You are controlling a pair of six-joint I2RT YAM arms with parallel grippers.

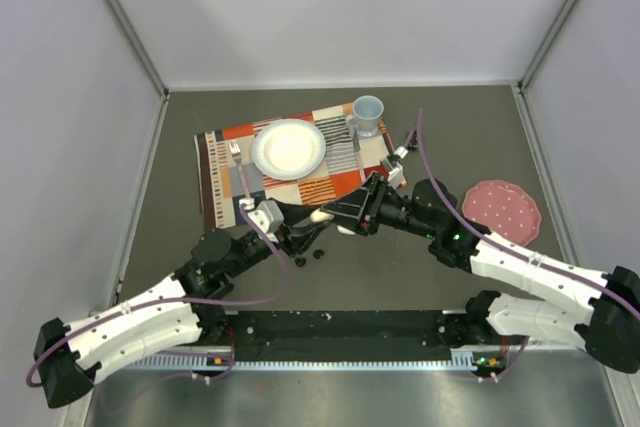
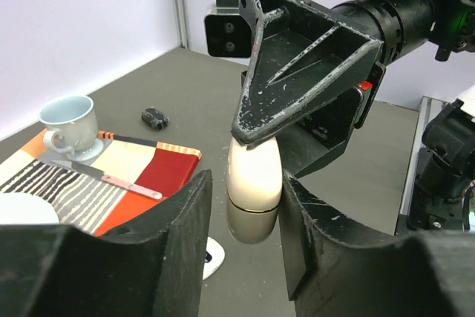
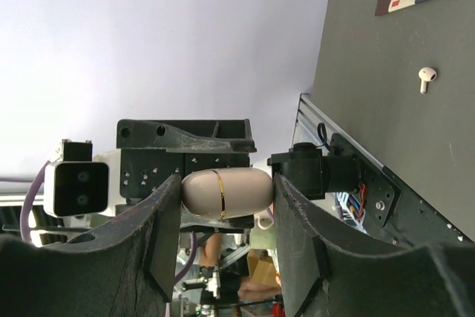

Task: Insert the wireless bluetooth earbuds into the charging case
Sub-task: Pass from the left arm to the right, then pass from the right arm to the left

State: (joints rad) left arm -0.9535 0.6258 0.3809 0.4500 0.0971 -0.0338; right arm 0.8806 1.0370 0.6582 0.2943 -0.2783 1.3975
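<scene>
Our right gripper (image 3: 225, 185) is clenched on the charging case (image 3: 237, 192). The left gripper (image 2: 246, 183) stands slack around it with a gap on one side, likely for a handover. The case is shut, held above the placemat (image 1: 300, 190)'s near edge. A white earbud (image 3: 426, 78) lies loose beside the placemat, not yet inserted.

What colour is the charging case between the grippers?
The charging case is cream with a thin gold band; clearest in the right wrist view.
</scene>
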